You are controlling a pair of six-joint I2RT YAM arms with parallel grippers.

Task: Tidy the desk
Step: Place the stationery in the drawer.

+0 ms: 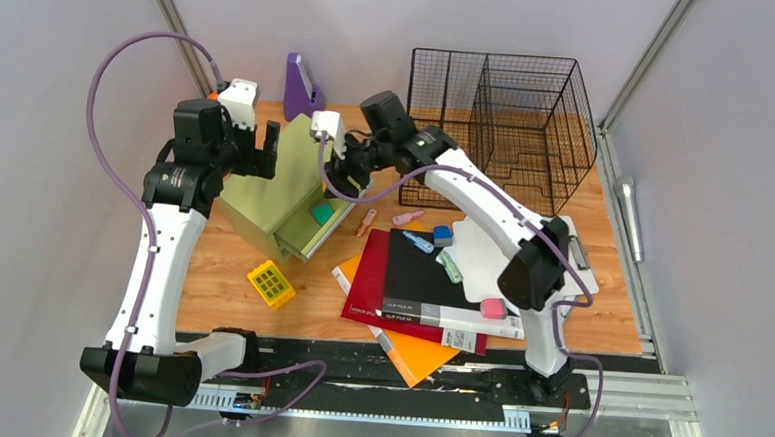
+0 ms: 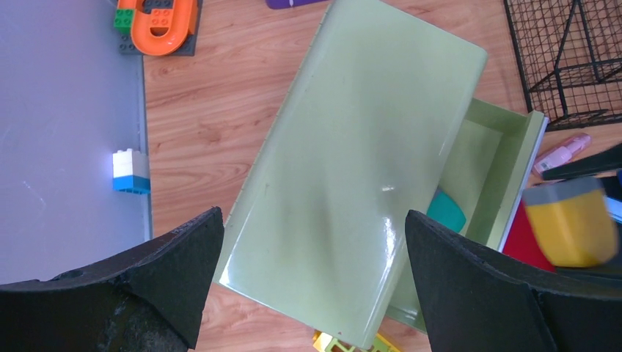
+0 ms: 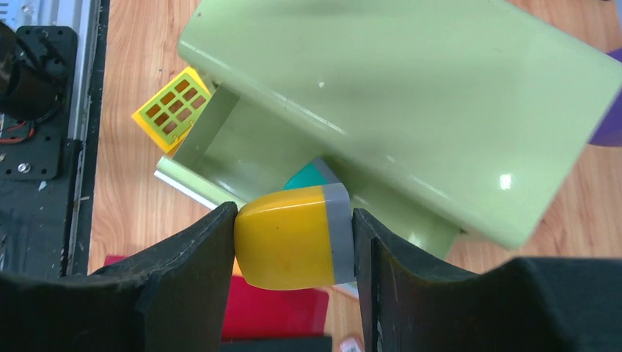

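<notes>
Wood desk (image 3: pixel 125 183) beneath right gripper's (image 3: pixel 295 227) block (image 3: pixel 282 242)

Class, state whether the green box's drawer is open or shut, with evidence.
Open: the drawer juts from the green box, inside exposed, teal item in it; right pincer holds a yellow block.

Green drawer box (image 1: pixel 275 195) open, wire basket (image 1: pixel 491 114) behind, folders (image 1: pixel 415 278) stacked on desk (image 1: pixel 218 282).

Small white print runs along the near edges of the black folder (image 1: pixel 416 275) and the red folder (image 1: pixel 365 289) (possibly "CLIP FILE" on the black one). It is too small to read surely.
</notes>
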